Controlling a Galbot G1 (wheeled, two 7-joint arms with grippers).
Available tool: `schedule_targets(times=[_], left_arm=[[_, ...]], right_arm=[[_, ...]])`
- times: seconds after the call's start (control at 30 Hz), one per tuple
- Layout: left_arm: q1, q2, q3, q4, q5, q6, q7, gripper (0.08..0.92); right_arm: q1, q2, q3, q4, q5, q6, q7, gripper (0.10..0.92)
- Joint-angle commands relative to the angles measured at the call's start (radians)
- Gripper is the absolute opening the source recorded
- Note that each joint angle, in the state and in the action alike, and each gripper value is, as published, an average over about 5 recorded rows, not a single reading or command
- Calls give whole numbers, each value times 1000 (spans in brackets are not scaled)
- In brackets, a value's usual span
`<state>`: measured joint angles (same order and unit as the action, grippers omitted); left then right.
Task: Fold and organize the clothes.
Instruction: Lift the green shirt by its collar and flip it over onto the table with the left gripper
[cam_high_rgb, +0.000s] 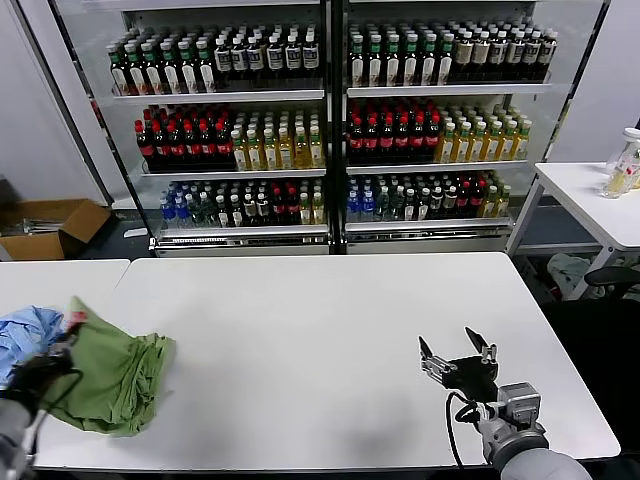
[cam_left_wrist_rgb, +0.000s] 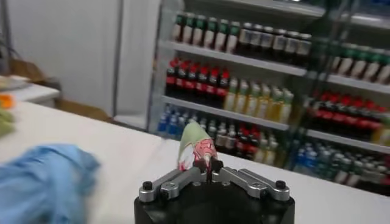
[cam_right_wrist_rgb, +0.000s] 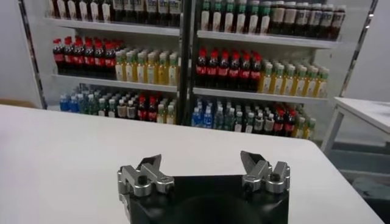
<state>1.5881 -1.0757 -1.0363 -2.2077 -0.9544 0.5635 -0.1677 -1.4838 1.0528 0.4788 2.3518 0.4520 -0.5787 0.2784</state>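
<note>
The big drinks cooler (cam_high_rgb: 330, 125) fills the back wall, rows of bottles behind glass, and no label on them can be read from here. In front of the cooler lies the white counter (cam_high_rgb: 330, 350), mostly bare. At the counter's left edge, well away from the cooler, hangs the green shirt (cam_high_rgb: 118, 375), held up by the left claw rather than spread flat, so by my reckoning the folding has hardly begun. Just beside the shirt, on its outer side, is a blue garment (cam_high_rgb: 28, 335), touching or nearly so.

The left claw (cam_left_wrist_rgb: 209, 175) is clenched on the shirt, pinching a peak of fabric with red-and-white print showing; it looks like a corner grip, the sort you take to drag or lift cloth out flat. The right claw (cam_high_rgb: 458, 355) hovers low over the counter's right end, well apart from the shirt, its fingers (cam_right_wrist_rgb: 149, 167) spread and holding nothing, likely waiting for a second corner.
</note>
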Motion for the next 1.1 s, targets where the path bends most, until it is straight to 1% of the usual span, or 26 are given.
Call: schedule_targets(times=[0.03,0.13,0.27,0.33,0.57,0.67,0.77,0.87,0.93,1.07,1.1], left_arm=[[-82,-341,822,-117,287,14,-27,92],[-121,-398,877,-73,309,7,-4,92],[-179,-434,889,-3,340,-21,8,92],[-212,-449,890,43,370,-41,-5,92],[-335,-514,887,203,437,-122,-110,92],[-368,-528,878,233,444,-134,-120,92],[-393,-527,867,263,474,-141,-112,92],[-388,-506,873,264,511,-157,-72,103],[-355,-479,887,234,540,-176,-15,126],[-260,-411,906,116,645,-214,114,253],[-244,-398,900,91,668,-222,131,296]], right_arm=[[-12,-1,3,8,-10,0,3,823],[-12,-3,7,13,-10,0,4,823],[-12,-2,14,14,-10,0,4,823],[-12,-1,15,14,-10,0,4,823],[-14,-1,20,17,-11,0,4,823],[-16,-5,28,19,-10,0,3,823],[-13,-7,30,20,-10,0,2,823],[-5,-7,23,20,-9,0,2,823],[4,-9,18,17,-7,0,0,823],[47,-13,1,-2,-1,0,-7,823],[64,-13,-8,-11,1,0,-10,823]])
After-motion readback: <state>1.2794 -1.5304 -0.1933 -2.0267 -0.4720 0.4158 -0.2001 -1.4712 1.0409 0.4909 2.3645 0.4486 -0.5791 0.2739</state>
